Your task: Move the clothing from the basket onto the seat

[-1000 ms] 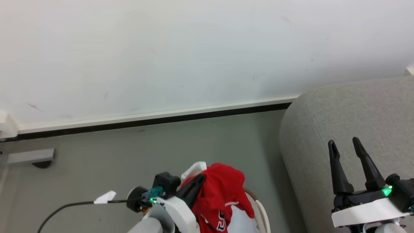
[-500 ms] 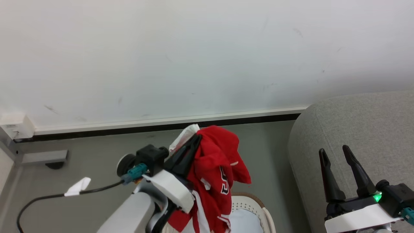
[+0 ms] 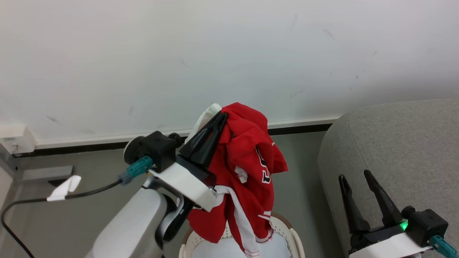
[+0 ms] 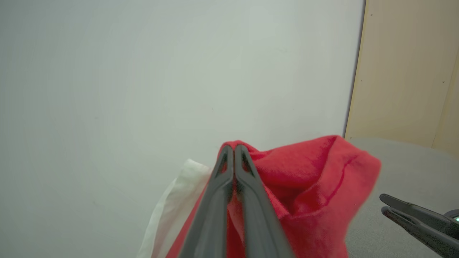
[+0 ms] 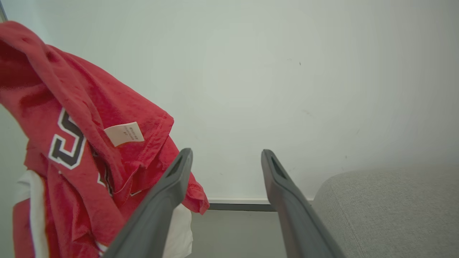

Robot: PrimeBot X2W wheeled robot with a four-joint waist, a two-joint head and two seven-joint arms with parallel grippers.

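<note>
My left gripper (image 3: 221, 115) is shut on the red clothing (image 3: 247, 168) and holds it high above the basket (image 3: 292, 240), whose white perforated wall and tan rim show at the bottom. The garment hangs down with white stripes, a dark-edged number and a small white label (image 5: 123, 133). In the left wrist view the fingers (image 4: 229, 179) pinch the red fabric (image 4: 308, 175) at its top. My right gripper (image 3: 354, 175) stands open and empty at the lower right, over the grey seat (image 3: 401, 143). Its own fingers (image 5: 279, 186) are spread, with the clothing (image 5: 71, 114) to their left.
A white wall with a white-and-black baseboard (image 3: 304, 125) runs behind. Grey floor (image 3: 89, 179) lies between wall and basket. A pale blue-white cloth (image 3: 222, 249) lies inside the basket. A black cable with a white tag (image 3: 62, 186) trails at the left. A tan panel (image 4: 408, 71) stands beside the seat.
My left gripper has lifted the red clothing higher out of the basket. The head camera has shifted, so the right gripper sits lower in view, still open.
</note>
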